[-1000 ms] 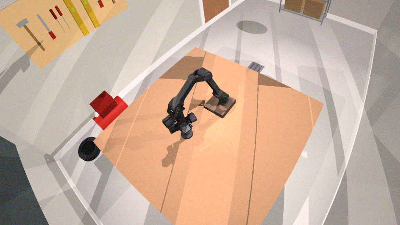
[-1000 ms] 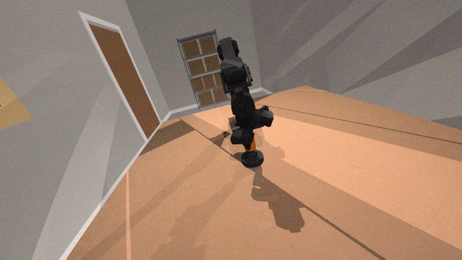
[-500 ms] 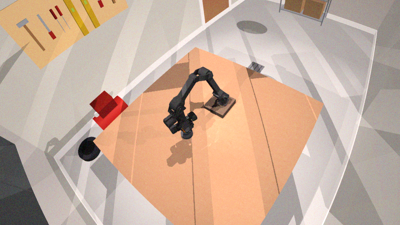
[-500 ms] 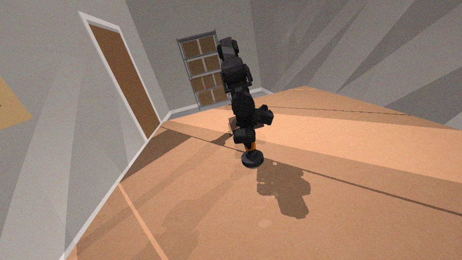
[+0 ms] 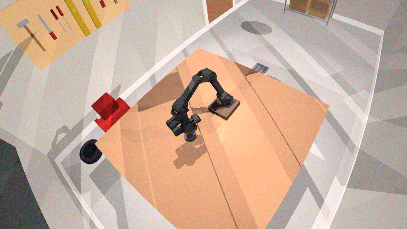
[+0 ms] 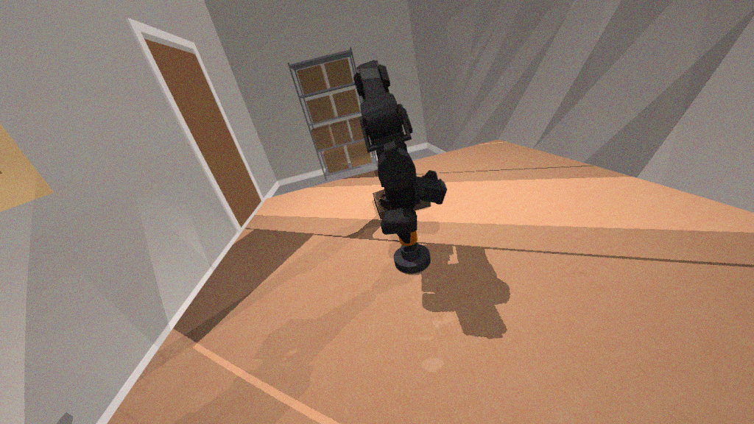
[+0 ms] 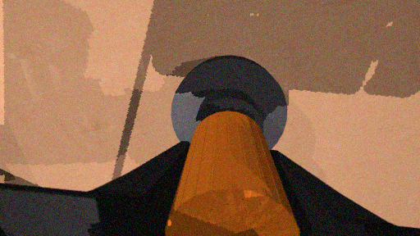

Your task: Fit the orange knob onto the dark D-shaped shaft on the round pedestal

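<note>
The orange knob [image 6: 411, 238] [image 7: 230, 164] stands upright over the dark round pedestal [image 6: 411, 261] [image 7: 230, 74] [image 5: 190, 138]. My gripper [image 7: 228, 153] [image 6: 408, 235] is shut on the knob, with one black finger on each side of it in the wrist view. The knob's lower end is at the middle of the pedestal, over its raised dark centre. In the exterior view a short dark part shows between the orange and the pedestal's wide base. The shaft's flat side and the knob's hole are hidden, and I cannot tell how far the shaft is inside the knob.
The pedestal stands on the orange-brown table [image 5: 256, 159] [image 6: 606, 316]. The arm's base sits on a brown square board [image 5: 226, 115] behind the pedestal. A red object [image 5: 106, 106] and a black round bin [image 5: 90, 152] are beyond the table's left edge. Shadows cross the table.
</note>
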Available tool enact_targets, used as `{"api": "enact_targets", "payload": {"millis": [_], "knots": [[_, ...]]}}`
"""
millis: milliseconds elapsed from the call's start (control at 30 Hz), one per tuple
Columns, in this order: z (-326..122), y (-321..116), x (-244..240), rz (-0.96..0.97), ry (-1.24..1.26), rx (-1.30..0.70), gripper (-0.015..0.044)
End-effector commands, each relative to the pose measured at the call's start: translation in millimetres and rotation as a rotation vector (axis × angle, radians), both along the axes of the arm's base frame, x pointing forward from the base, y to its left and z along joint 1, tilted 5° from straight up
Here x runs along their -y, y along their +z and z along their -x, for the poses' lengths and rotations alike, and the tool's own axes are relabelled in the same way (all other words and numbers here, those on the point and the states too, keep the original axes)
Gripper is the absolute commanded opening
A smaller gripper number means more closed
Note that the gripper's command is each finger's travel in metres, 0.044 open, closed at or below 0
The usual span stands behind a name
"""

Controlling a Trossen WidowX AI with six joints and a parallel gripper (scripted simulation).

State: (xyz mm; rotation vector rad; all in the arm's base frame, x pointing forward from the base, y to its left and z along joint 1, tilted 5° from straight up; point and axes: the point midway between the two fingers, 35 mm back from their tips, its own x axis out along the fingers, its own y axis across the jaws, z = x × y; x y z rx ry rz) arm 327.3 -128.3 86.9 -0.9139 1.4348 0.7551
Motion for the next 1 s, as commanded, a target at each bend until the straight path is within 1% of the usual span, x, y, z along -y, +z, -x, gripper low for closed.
{"api": "enact_targets", "payload": {"millis": [0, 167, 367, 967], "knots": [[-2.2, 2.9, 0.5, 0.001, 0.003, 0.007, 0.0], [-3.2, 5.1, 0.8, 0.001, 0.028, 0.004, 0.0], [-5.4, 7.4, 1.9, 0.007, 0.211, -0.014, 0.0], [-8.6, 1.2, 4.1, 0.007, 0.211, -0.013, 0.0]]}}
